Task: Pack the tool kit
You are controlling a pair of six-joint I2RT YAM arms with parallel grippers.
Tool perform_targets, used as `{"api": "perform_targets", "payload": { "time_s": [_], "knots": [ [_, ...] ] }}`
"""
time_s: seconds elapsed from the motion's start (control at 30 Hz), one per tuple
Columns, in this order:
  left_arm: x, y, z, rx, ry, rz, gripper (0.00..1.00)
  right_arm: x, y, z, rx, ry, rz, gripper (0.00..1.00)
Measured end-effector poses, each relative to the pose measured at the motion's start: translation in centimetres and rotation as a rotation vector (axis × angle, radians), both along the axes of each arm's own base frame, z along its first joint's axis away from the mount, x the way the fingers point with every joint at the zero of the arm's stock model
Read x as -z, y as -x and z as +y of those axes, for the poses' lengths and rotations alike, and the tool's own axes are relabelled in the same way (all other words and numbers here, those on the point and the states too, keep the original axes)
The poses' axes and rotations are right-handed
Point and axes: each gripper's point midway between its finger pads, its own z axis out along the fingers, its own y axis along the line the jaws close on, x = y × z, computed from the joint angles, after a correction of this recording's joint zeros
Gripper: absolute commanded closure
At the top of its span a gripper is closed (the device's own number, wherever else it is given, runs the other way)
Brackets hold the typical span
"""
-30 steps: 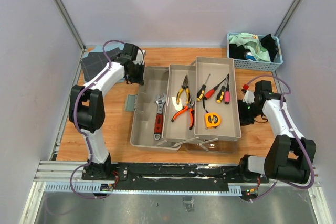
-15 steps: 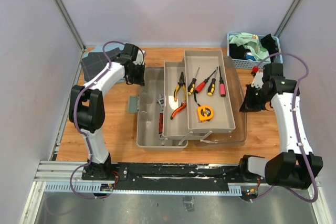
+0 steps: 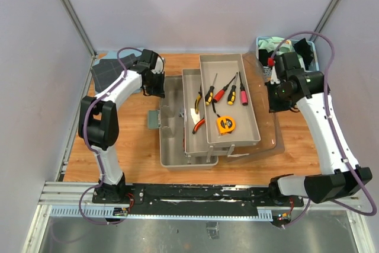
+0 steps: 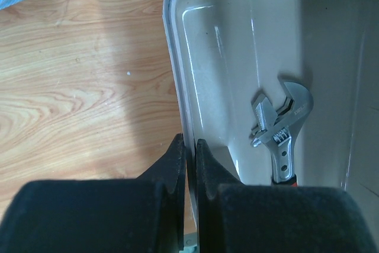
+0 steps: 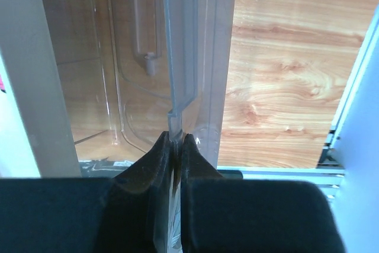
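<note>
1. On a wood-grain counter (image 3: 130, 146) boxed in by pale, bare walls with metal posts running up the back corners, a grey-beige toolbox (image 3: 172, 140) stands open at the centre, its two trays stepped out over the base.
2. At the near edge, a black and silver rail (image 3: 195, 197) carries both arm bases.
3. Left fingers (image 4: 180, 155) are clenched on the toolbox's thin left-hand wall, one finger outside and one inside the tub.
4. Inside that tub, a red-handled wrench (image 4: 278, 140) lies flat on the floor.
5. Right fingers (image 5: 167, 146) are pinched tight on the edge of the translucent lid (image 5: 136, 57), which the overhead view shows tilted along the toolbox's right side.
6. Up in the top tray (image 3: 234, 137), four small screwdrivers (image 3: 228, 93) lie side by side, with an orange tape measure (image 3: 224, 124) just nearer the camera.
7. Beside it in the lower tray (image 3: 192, 140), pliers (image 3: 198, 102) show partly from under the top tray.
8. At the back right corner sits a small blue basket (image 3: 259, 45) of cloths, partly behind the right arm; a folded dark cloth (image 3: 106, 70) lies at the back left.
</note>
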Motion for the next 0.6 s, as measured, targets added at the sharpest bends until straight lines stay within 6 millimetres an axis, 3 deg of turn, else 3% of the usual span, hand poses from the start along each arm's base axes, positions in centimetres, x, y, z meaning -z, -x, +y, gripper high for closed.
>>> {"api": "perform_targets", "payload": {
  "time_s": [0.6],
  "knots": [
    [0.0, -0.6, 1.4, -0.049, -0.023, 0.015, 1.0, -4.8, -2.7, 6.7, -0.158, 0.43, -0.17, 0.99]
  ]
}}
